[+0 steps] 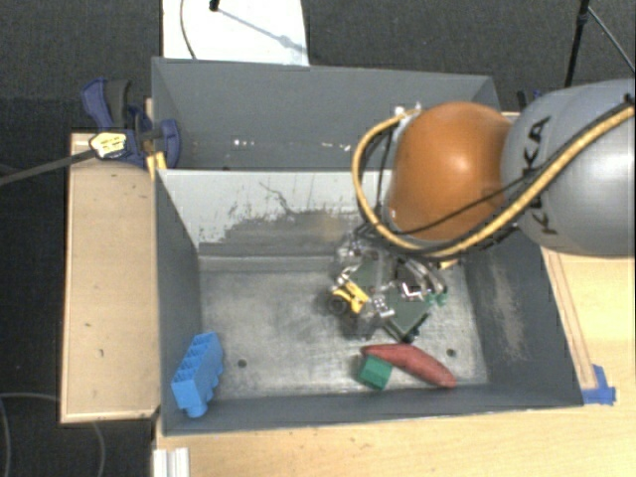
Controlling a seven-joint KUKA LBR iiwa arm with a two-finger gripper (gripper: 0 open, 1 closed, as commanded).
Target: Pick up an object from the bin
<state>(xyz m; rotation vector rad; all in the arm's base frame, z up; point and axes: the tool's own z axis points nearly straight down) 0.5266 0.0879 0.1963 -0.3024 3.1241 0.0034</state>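
Observation:
My gripper hangs low over the middle of the bin floor, under the arm's orange cover. A small yellow and black thing lies right at its left side, touching or nearly touching it. A dark green flat piece shows just below the gripper on its right. Slightly nearer the front wall lie a red elongated thing, shaped like a pepper, and a small green block against its left end.
A blue toothed block lies in the front left corner of the bin. The arm and its cables cover the right rear part of the bin.

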